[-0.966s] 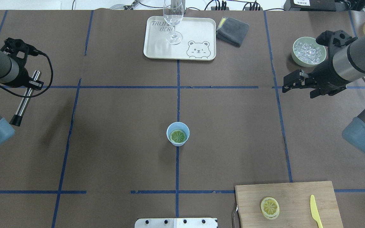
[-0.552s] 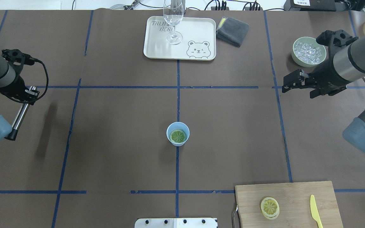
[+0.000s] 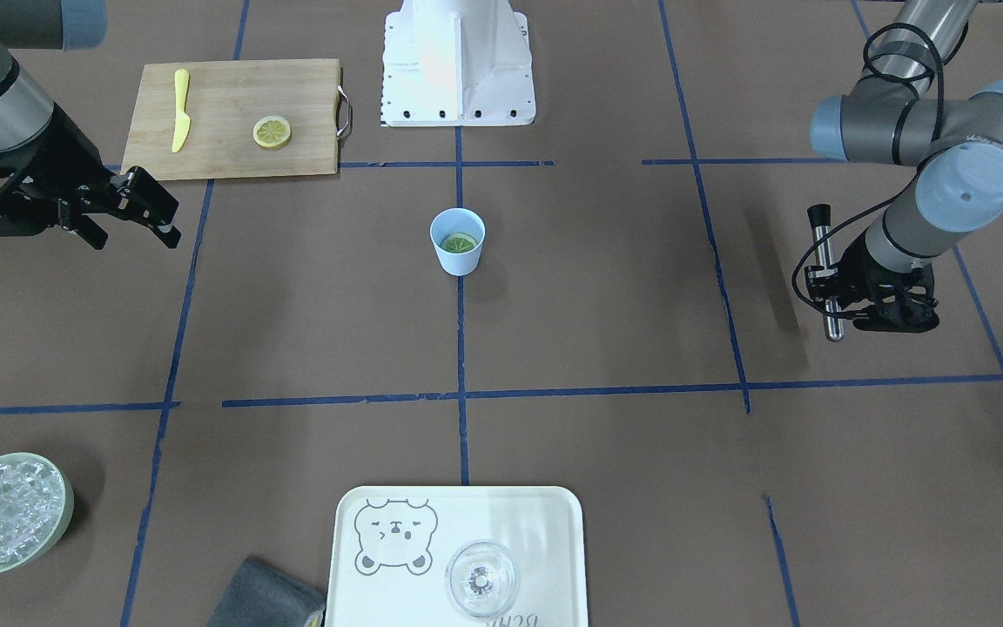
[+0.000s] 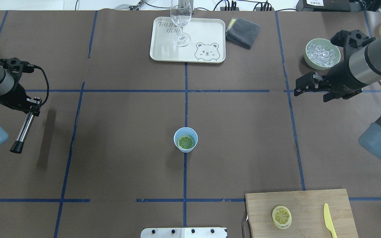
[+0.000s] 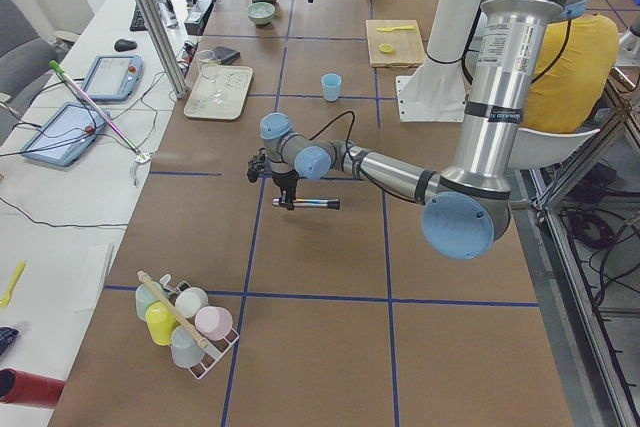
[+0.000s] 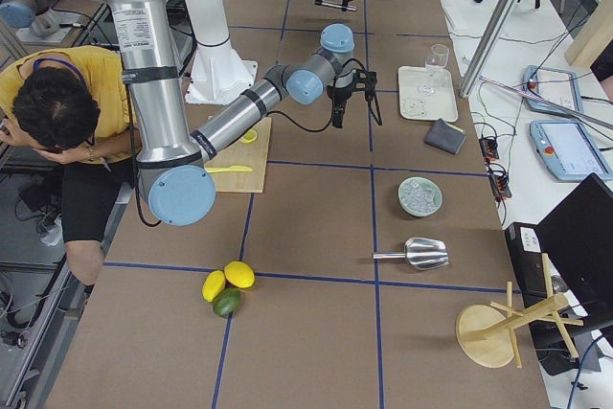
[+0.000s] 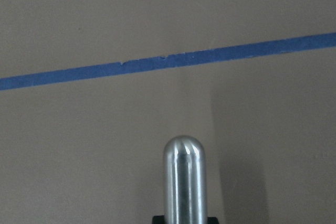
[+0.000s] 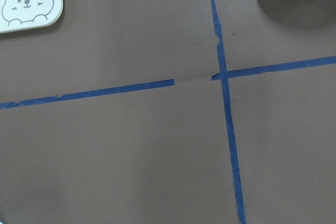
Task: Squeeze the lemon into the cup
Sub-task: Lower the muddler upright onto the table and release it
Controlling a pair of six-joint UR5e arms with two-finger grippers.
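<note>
My left gripper (image 4: pixel 31 104) has its jaws closed on the rounded end of a steel rod (image 4: pixel 25 127). The rod slants up from the grip, black tip highest, above the left side of the table. In the left wrist view the rod's rounded end stands up from the bottom edge, with only brown table cover and a strip of blue tape beyond it.

My right gripper (image 4: pixel 310 93) hangs above the right side of the table. Its fingers are spread wide apart, and I see nothing between them. Its wrist camera shows bare cover, crossed tape lines, a corner of the tray and the edge of the bowl.

The cup (image 4: pixel 185 139) stands upright at the centre of the table on the middle tape line, well apart from both grippers. One lemon slice (image 4: pixel 186 142) lies flat inside it, looking greenish against the blue.

A second slice (image 4: pixel 281 217) lies on the cutting board (image 4: pixel 309 200) at the near right, with the yellow knife (image 4: pixel 329 220) to its right.

A green bowl (image 4: pixel 307 56) of ice sits at the far right, just beyond the right arm. At the far middle a wine glass (image 4: pixel 180 19) stands on the bear-printed tray (image 4: pixel 210 33), with a folded grey cloth (image 4: pixel 243 32) just beside the tray's right edge.
</note>
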